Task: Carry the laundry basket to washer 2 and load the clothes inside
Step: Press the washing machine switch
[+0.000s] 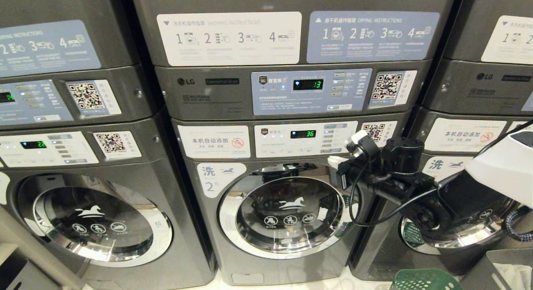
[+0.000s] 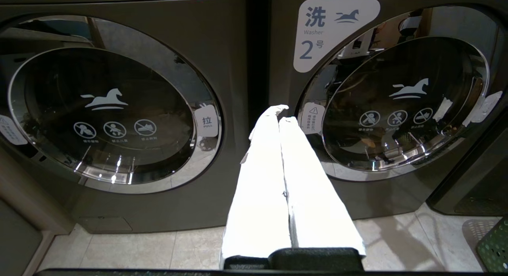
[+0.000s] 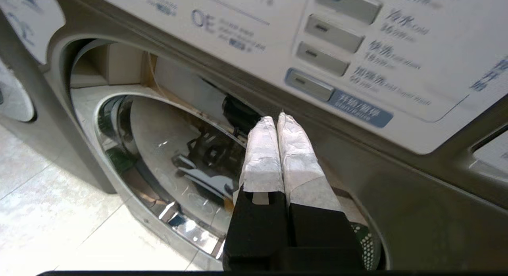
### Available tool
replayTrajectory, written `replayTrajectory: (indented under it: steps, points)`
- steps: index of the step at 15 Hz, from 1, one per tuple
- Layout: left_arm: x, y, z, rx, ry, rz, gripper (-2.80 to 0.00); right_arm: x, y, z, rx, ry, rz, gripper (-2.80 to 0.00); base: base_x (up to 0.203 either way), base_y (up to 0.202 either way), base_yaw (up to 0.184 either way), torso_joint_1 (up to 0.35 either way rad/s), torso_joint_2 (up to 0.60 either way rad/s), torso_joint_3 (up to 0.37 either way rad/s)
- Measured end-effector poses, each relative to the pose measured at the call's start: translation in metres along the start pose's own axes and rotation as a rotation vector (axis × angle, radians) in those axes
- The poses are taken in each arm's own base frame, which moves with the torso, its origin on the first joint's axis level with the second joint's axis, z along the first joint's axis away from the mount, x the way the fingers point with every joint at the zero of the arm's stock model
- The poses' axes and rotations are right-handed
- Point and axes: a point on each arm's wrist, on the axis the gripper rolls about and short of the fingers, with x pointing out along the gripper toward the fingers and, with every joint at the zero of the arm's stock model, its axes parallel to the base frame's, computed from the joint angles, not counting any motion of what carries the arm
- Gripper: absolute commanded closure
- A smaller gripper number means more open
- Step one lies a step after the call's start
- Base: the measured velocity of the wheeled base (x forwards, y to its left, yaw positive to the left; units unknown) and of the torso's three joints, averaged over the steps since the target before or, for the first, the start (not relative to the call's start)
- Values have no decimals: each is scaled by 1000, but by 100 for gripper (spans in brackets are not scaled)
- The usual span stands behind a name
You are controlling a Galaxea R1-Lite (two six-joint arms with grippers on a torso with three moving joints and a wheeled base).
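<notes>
Head view: right tool (image 1: 338,161) raised at the upper right rim of the washer 2 door (image 1: 287,211), just under the control panel (image 1: 306,138).
Right tool state: taped fingers (image 3: 262,149) pressed together, holding nothing.
Left tool: (image 2: 279,113) low, aimed between washer 2 and its neighbouring washer (image 2: 107,109); fingers together, empty.
Door: shut, below and beside the right tool.
Laundry basket: green (image 1: 424,279), on the floor well below the right tool, off to its right side.
</notes>
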Motion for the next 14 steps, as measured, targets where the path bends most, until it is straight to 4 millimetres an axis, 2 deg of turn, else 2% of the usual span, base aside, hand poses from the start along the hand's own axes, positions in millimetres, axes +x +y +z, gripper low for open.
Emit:
replayTrajectory:
  steps: [6, 14]
  points:
    - [0, 0, 0, 0, 0, 0, 0, 15, -10, 2, -6, -33, -23, 0, 0, 0, 0, 0, 0, 0]
    - [0, 0, 0, 0, 0, 0, 0, 26, -13, -2, -6, -42, -24, 0, 0, 0, 0, 0, 0, 0]
